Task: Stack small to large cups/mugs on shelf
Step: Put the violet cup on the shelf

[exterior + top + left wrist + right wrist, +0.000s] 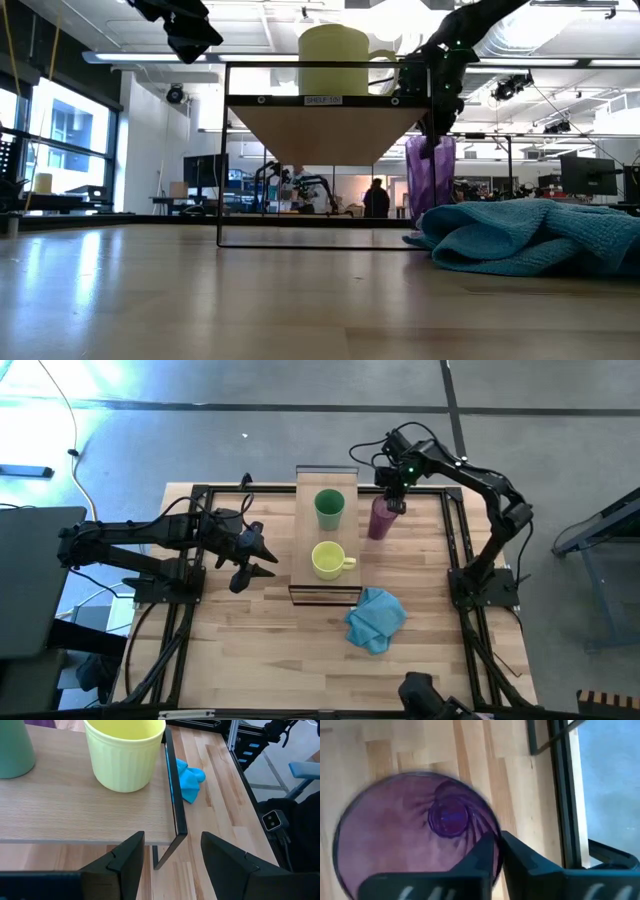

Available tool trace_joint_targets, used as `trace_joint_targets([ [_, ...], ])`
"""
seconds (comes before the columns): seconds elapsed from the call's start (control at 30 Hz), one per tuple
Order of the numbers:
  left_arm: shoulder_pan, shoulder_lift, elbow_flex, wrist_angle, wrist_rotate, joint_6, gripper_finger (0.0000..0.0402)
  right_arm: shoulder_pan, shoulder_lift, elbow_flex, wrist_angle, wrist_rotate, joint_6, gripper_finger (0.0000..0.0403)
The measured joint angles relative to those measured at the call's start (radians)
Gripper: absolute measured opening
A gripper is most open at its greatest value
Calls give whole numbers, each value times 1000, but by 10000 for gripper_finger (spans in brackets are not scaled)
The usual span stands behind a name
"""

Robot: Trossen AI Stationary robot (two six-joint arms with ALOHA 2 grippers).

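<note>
From above, the shelf [327, 540] stood across the table's [250, 650] middle with the green cup [329, 507] toward its far end and the yellow mug [328, 560] toward its near end, handle pointing to the right; the purple tumbler [381, 518] stood on the table just beside the shelf's right edge, with the right gripper [393, 497] over its rim, and the blue cloth [375, 618] lay near the shelf's near right corner. The left gripper [262, 556] waited off the shelf's left edge. At table height, the tumbler's base looked seated on the table, though the cloth hid part of it. The left wrist camera showed its 2 fingers spread wide and empty. The right wrist camera showed the fingers pinched on the tumbler's wall at the rim. A thin rim grip could let it swing, so I judged a slow, straight lift best, clearing the shelf edge before crossing. The green cup was hidden from table height.
</note>
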State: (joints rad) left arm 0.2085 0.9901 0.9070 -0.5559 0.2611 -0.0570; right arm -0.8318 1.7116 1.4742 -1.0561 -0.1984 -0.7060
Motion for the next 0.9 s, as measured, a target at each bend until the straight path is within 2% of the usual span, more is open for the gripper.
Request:
trace_joint_targets([
  [0.4, 0, 0, 0, 0, 0, 0, 184, 1, 1, 30, -40, 26, 18, 2],
  [0.9, 0, 0, 0, 0, 0, 0, 184, 8, 1, 393, -295, 25, 36, 0],
])
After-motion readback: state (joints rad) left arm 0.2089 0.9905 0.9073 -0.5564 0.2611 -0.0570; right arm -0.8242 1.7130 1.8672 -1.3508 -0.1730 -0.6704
